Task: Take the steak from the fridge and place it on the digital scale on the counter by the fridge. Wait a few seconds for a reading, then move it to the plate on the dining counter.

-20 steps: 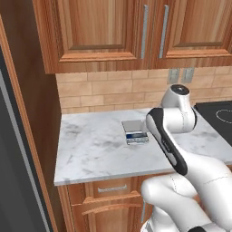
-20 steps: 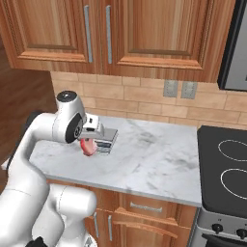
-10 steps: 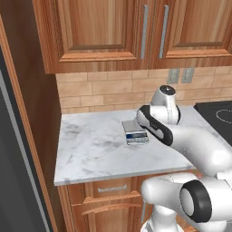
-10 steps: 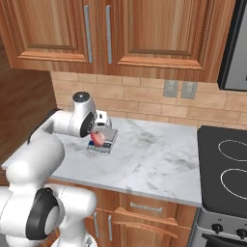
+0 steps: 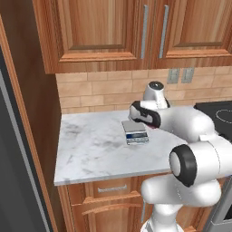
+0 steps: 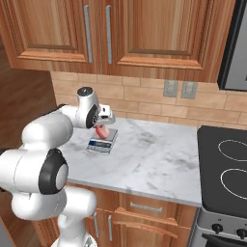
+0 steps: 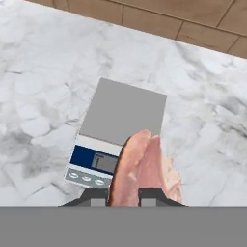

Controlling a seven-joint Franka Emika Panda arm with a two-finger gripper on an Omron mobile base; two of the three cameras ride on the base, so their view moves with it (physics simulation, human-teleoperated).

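The flat pinkish-red raw steak with its paler rim hangs clamped between the two dark fingertips of the gripper, which is clenched on it, above the near edge of the small grey digital scale. The scale sits on the white-grey marble tabletop; its blue display panel shows nothing legible. From the right, the steak dangles just over the scale.

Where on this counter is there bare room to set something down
Bare marble on the counter lies left of the digital scale toward the fridge-side edge, and in the right base view between the scale and the stove. It is crowded over the scale, where the gripper holds the steak.
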